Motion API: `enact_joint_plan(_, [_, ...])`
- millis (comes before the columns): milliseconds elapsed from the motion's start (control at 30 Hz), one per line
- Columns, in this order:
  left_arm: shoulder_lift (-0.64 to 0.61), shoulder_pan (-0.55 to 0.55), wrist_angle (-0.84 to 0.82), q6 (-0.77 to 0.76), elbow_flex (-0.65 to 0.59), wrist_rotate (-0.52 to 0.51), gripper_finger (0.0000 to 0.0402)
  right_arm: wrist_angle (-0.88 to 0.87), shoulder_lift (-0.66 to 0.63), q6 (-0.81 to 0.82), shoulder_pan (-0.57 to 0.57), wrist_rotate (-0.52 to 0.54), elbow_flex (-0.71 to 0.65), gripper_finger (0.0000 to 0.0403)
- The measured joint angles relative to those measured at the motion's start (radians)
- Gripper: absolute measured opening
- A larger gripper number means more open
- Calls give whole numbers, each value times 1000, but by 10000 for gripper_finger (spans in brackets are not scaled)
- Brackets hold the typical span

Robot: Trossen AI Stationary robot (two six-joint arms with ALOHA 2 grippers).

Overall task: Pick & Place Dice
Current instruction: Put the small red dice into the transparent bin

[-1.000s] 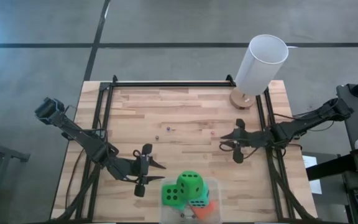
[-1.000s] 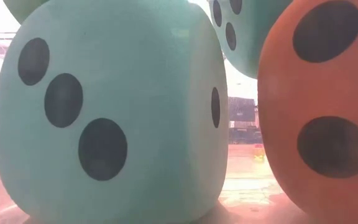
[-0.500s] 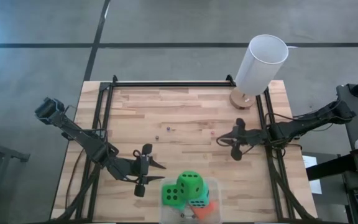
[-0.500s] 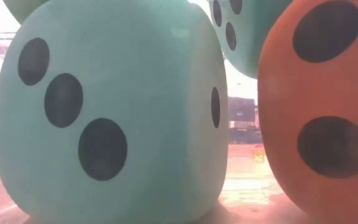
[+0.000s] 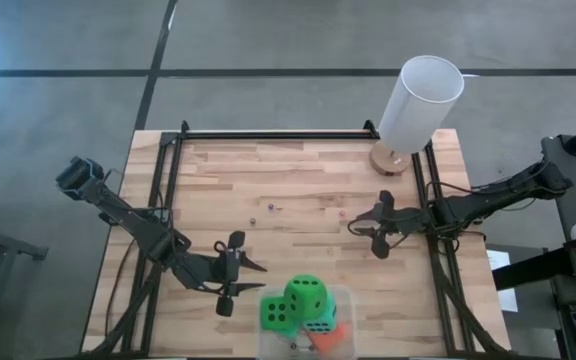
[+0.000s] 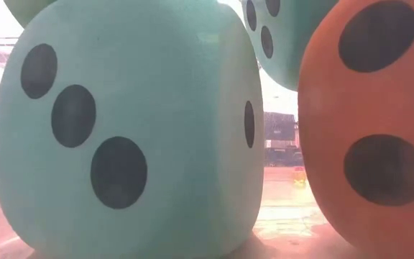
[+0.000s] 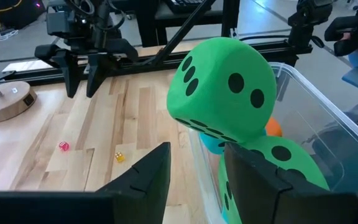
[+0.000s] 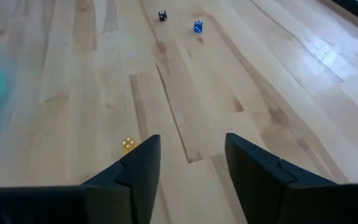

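Because the big dice [image 5: 306,298] sit piled in a clear bin [image 5: 346,300] at the surface's [image 5: 298,180] near edge, your left hand [image 5: 236,270] waits open just beside them, while your right hand [image 5: 376,228] hovers open over tiny dice [image 8: 128,144] mid-surface.

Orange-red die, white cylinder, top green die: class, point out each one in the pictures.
orange-red die [image 6: 372,129], low view, pipped front face.
white cylinder [image 5: 420,105], high view, side wall.
top green die [image 7: 225,93], left wrist view, three-pip face.
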Motion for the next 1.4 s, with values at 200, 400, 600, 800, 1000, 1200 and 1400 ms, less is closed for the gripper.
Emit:
enact_joint_plan(200, [0,0,0,0,-1,0,157,0,0,-1,0,18,0,203])
enact_joint_plan(400, [0,0,0,0,-1,0,157,0,0,-9,0,22,-1,210])
enact_joint_plan(600, [0,0,0,-1,-1,0,152,-2,0,-10,-43,55,-18,208])
enact_joint_plan(800, [0,0,0,-1,-1,0,155,50,0,-12,-115,55,-94,203])
enact_joint_plan(1000, [0,0,0,-1,-1,0,158,153,3,-71,-176,40,-155,202])
enact_joint_plan(1200, [0,0,0,-3,-2,0,154,220,25,-93,-224,44,-205,195])
enact_joint_plan(1400, [0,3,0,-3,-2,0,154,374,88,-106,-238,45,-242,192])
